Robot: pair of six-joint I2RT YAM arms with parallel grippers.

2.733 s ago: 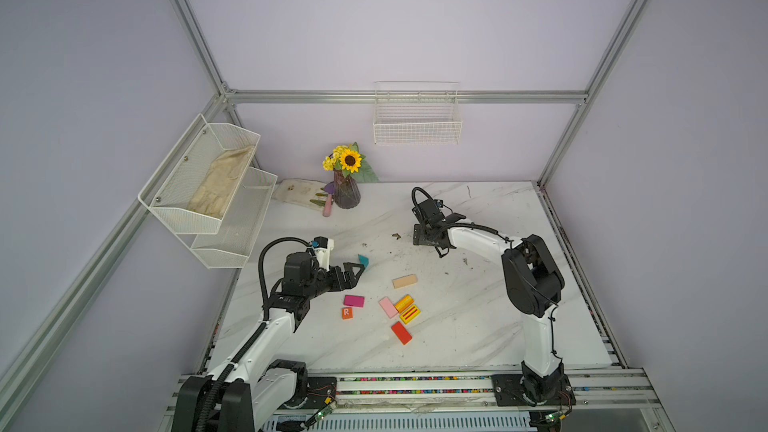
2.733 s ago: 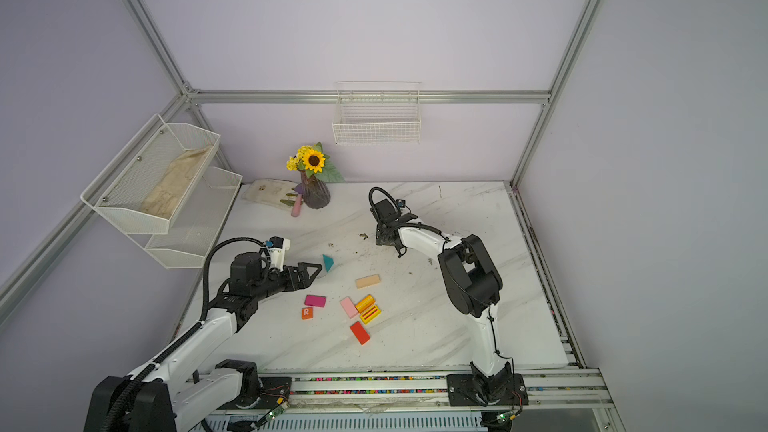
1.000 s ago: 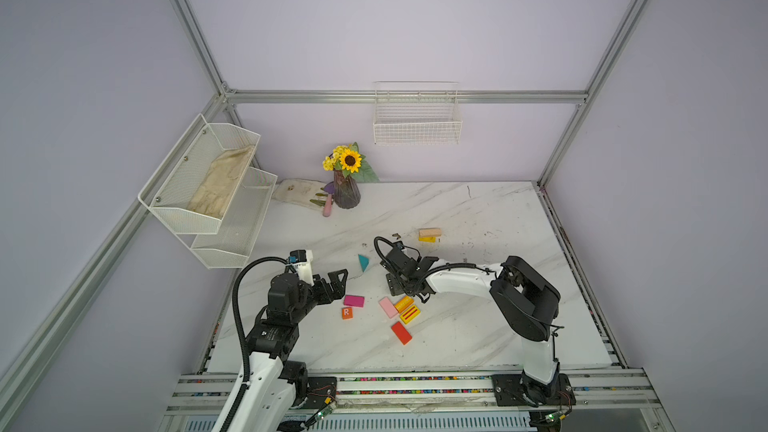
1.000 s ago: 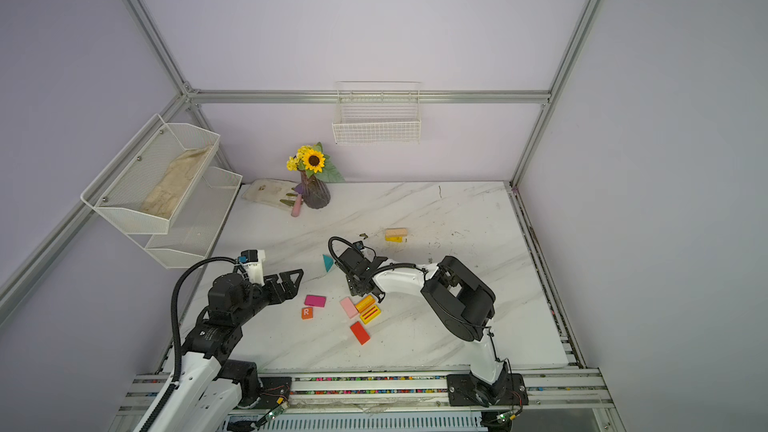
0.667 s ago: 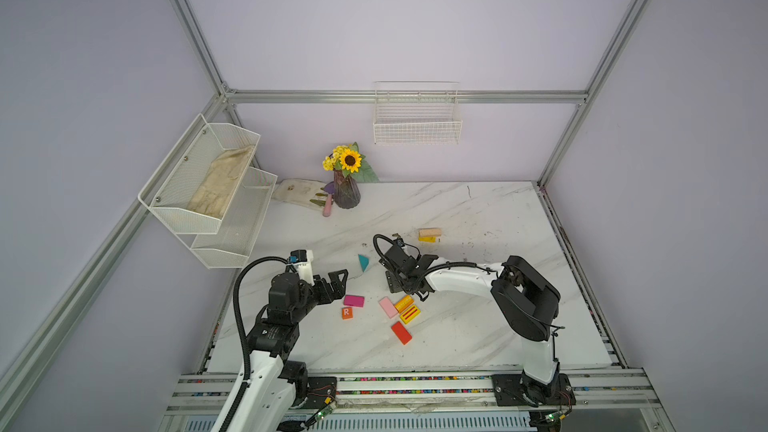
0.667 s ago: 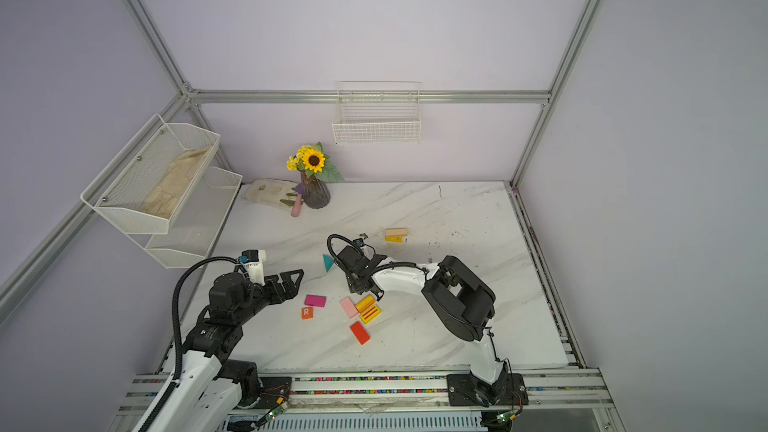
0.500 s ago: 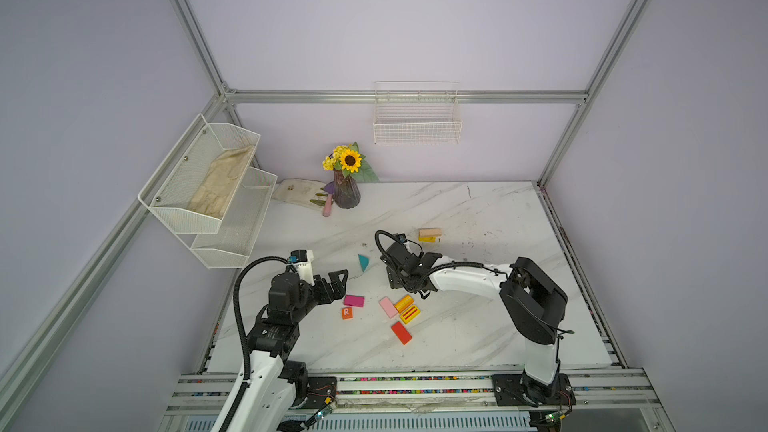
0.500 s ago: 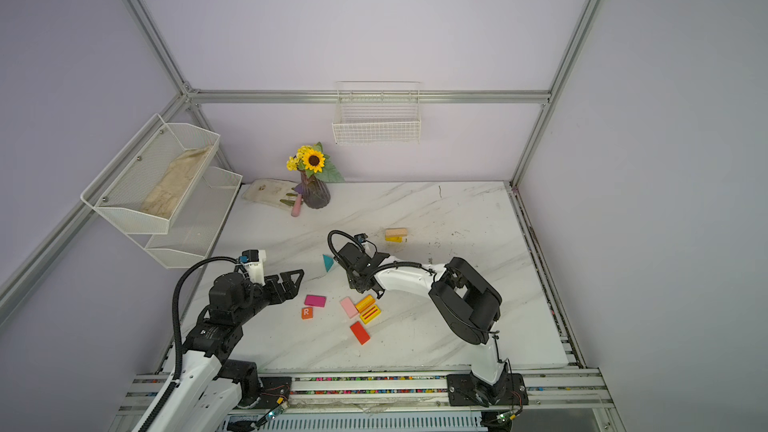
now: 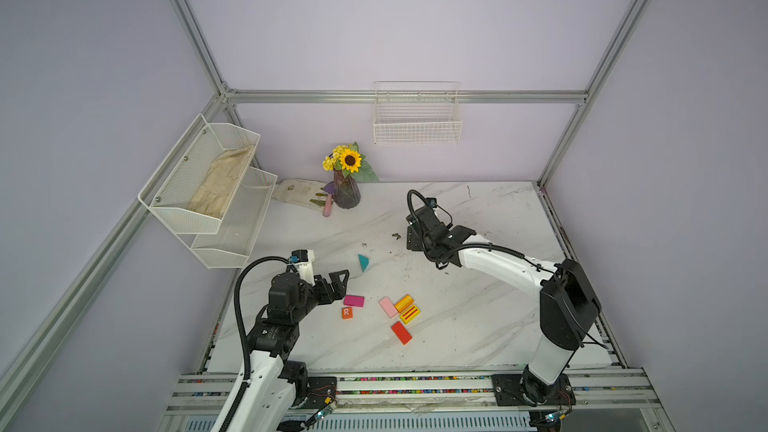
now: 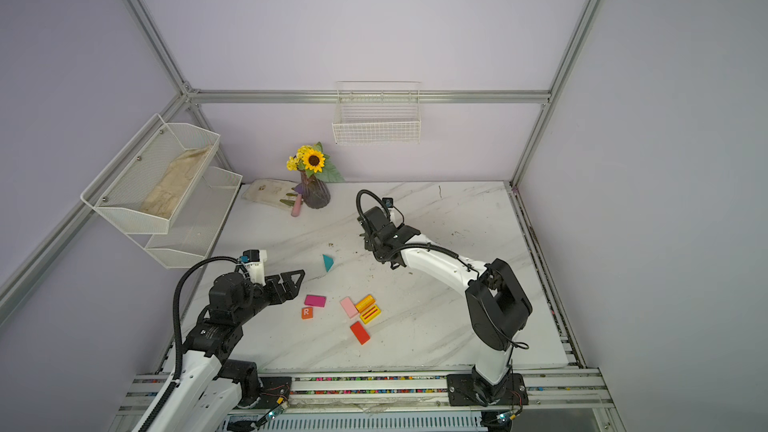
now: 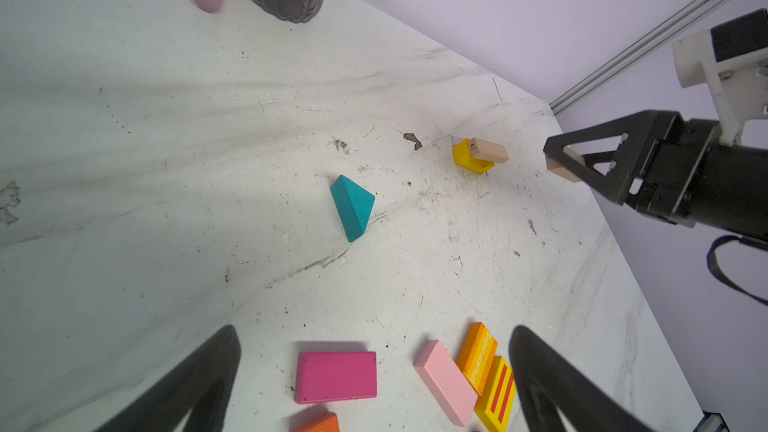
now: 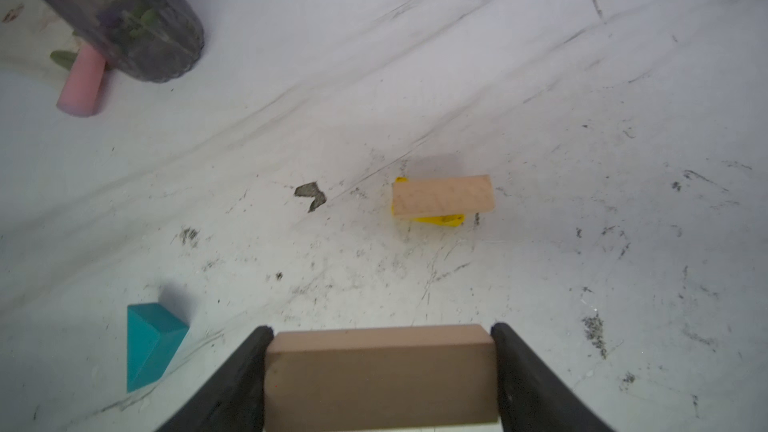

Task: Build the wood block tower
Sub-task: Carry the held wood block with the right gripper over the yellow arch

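**Tan wood slab clamped end to end, just short of the tower**

Tan and unpainted, the slab (image 12: 380, 376) sits crosswise in the right gripper (image 12: 380, 330), whose jaws are part-way closed and press flat on its two short ends. It looks light, rigid and smooth-faced. It should not deform, but it could slide in the jaws if knocked. The end grip seems a sound choice, since it leaves the broad underside free to land flat.

The tower (image 12: 442, 201) is only a yellow block (image 12: 440, 220) capped by a second tan slab (image 12: 442, 196). In the left wrist view it stands between the teal triangle (image 11: 353, 207) and the right gripper, well apart from the triangle. The arm hides it in both top views. The cap overhangs its base and sits a little askew, so an off-centre landing would probably tip it.

Nothing solid lies between the held slab and the tower. A dark scrap (image 12: 311, 195) lies flat on the table (image 9: 478, 326) on the triangle's side of the tower.

The left gripper (image 11: 374, 332) is spread wide and empty, forward of the triangle. It hangs by a magenta slab (image 9: 353, 300), an orange R cube (image 9: 347, 312), pink (image 9: 388, 307), orange (image 9: 403, 302), striped yellow (image 9: 409, 314) and red (image 9: 401, 332) pieces. The vase (image 9: 345, 195) and a pink cylinder (image 12: 81, 85) stand far behind the triangle, clear of the work.
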